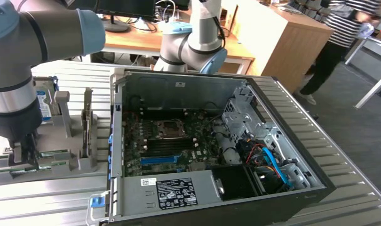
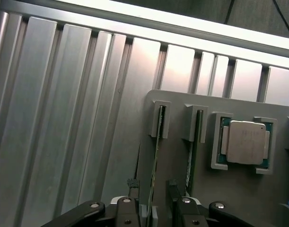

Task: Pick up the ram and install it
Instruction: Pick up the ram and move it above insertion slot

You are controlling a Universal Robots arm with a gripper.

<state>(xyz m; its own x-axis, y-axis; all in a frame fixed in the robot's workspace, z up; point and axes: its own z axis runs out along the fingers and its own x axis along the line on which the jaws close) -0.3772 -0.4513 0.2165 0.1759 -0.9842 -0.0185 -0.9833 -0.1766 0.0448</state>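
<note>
The ram [image 2: 156, 151] is a thin green stick standing on edge in a slot of the grey holder [image 2: 177, 189]. My gripper [image 2: 153, 187] is open, with one finger on each side of the stick; I cannot tell whether the fingers [image 2: 133, 187] touch it. A second green stick [image 2: 193, 151] stands in the neighbouring slot. In the exterior view my gripper [image 1: 21, 148] reaches down into the holder [image 1: 77, 165] at the exterior view's left, where green stick edges [image 1: 54, 152] show beside it. The open computer case [image 1: 178, 99] with its motherboard [image 1: 171, 146] lies in the middle.
A square silver processor chip [image 2: 243, 142] sits in a holder pocket next to the sticks. A hard drive [image 1: 43, 103] and an upright card [image 1: 87, 122] stand in the holder behind my gripper. A second arm [image 1: 194, 47] rises behind the case. A person [image 1: 338, 42] stands at the back right.
</note>
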